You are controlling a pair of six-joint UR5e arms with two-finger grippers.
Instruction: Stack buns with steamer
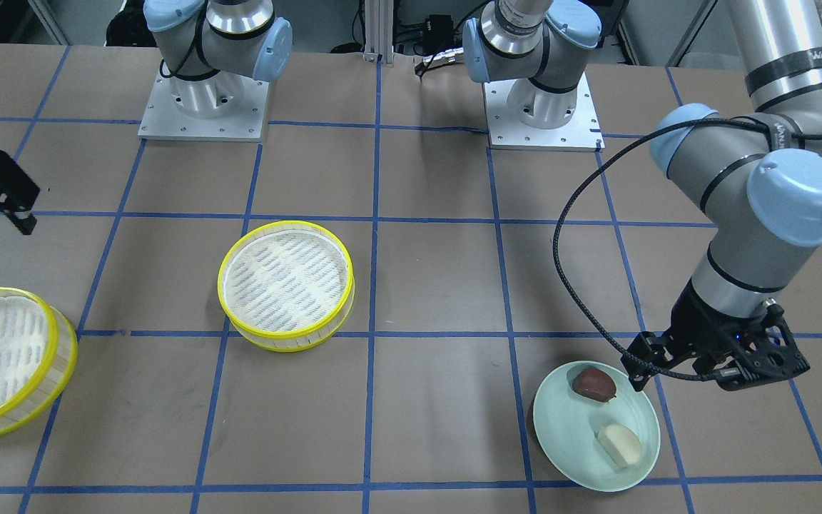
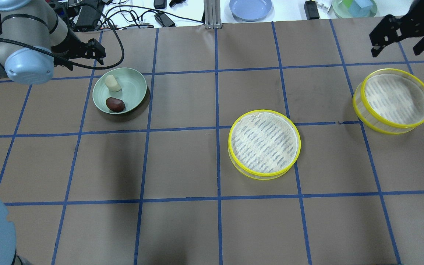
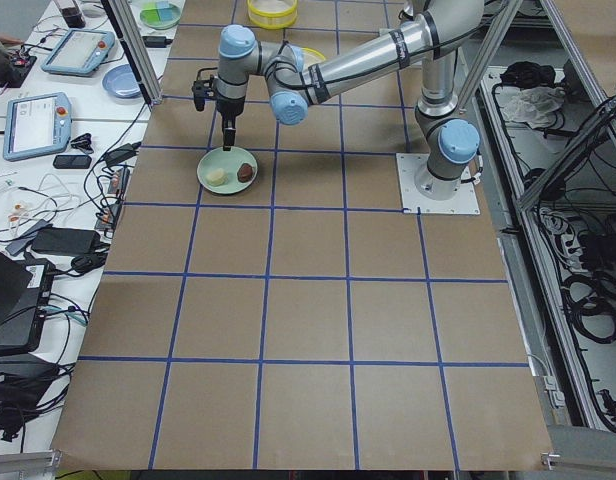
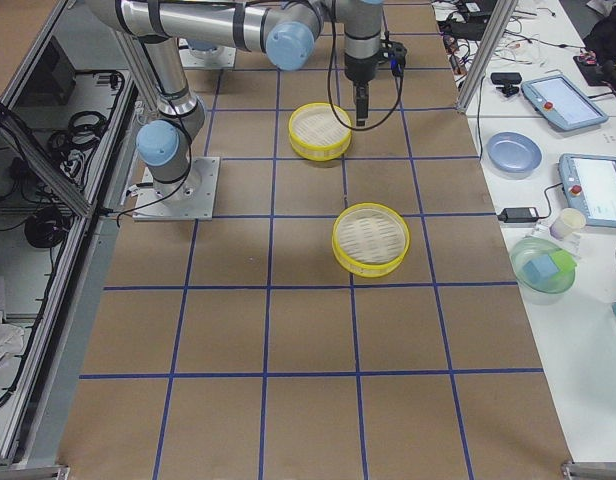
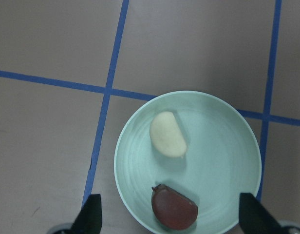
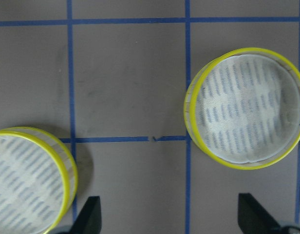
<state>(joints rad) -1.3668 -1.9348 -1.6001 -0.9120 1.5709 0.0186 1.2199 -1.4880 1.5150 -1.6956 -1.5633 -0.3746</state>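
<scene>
L gripper fingers apart over plate w/ brown bun & cream bun; R gripper fingers apart too, steamer tiers empty on worktop. Risk: off-centre pinch squirts a bun off.

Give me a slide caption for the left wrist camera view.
Open left hand hovers above a green plate holding a cream bun and a reddish-brown bun.

table: bears everything listed below.
plate: on the table, on the robot's left side, in the half far from its base.
far bun: in the plate, on the side away from the robot.
near bun: in the plate, on the robot's side of the far bun, close but not touching.
middle tier: on the table, just right of centre, well apart from the plate.
outer tier: right of the middle tier, farther from the robot, apart from it.
</scene>
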